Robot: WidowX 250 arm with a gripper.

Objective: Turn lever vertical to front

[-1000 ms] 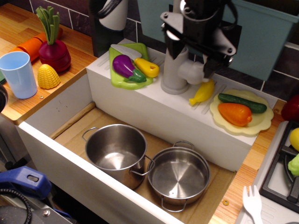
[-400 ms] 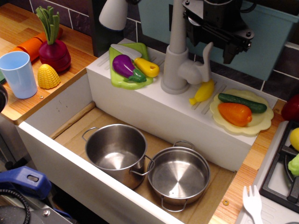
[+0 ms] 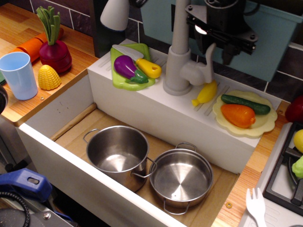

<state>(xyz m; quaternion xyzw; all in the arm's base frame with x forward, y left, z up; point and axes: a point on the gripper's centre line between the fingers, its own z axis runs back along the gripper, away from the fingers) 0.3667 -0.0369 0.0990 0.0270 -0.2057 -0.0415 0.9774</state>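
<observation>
The short, tapered matte-grey plastic lever (image 3: 209, 61) stood upright on the rounded knob of the grey toy faucet (image 3: 178, 56), just above the small yellow toy banana (image 3: 205, 93). The black robot gripper (image 3: 222, 28) hung above the lever, apart from it; whether its jaws were parted could not be told.

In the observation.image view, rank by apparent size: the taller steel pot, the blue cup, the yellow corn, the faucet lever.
Largest to smallest as they appear:
1. taller steel pot, though it sits nearest the camera
2. blue cup
3. yellow corn and lever look about alike; not ranked.
</observation>
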